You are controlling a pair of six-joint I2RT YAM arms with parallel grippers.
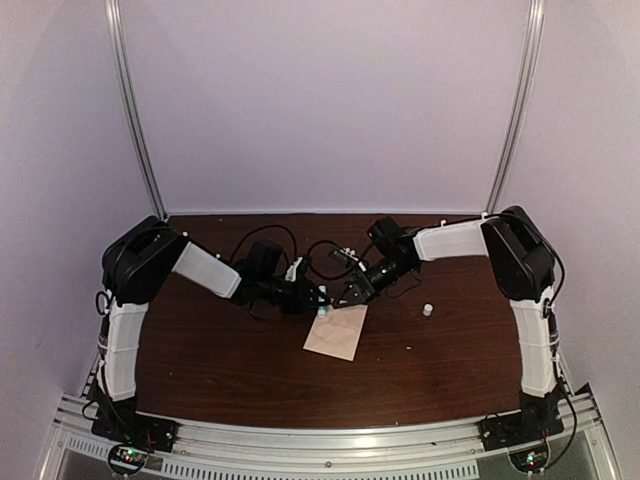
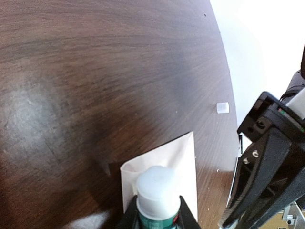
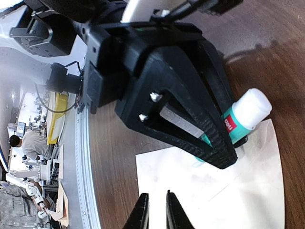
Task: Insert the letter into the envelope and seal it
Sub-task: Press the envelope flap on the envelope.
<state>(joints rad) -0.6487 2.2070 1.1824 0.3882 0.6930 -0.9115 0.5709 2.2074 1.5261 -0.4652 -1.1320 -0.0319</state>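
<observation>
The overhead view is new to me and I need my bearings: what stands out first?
Both arms meet at mid-table over a cream envelope lying flat on the dark wooden table. The left end effector grips a green glue stick with a white cap, right above the paper. A small white cap lies alone to the right.

Glue stick (image 2: 157,198) base hidden; envelope (image 3: 224,191) cut by edge.
</observation>
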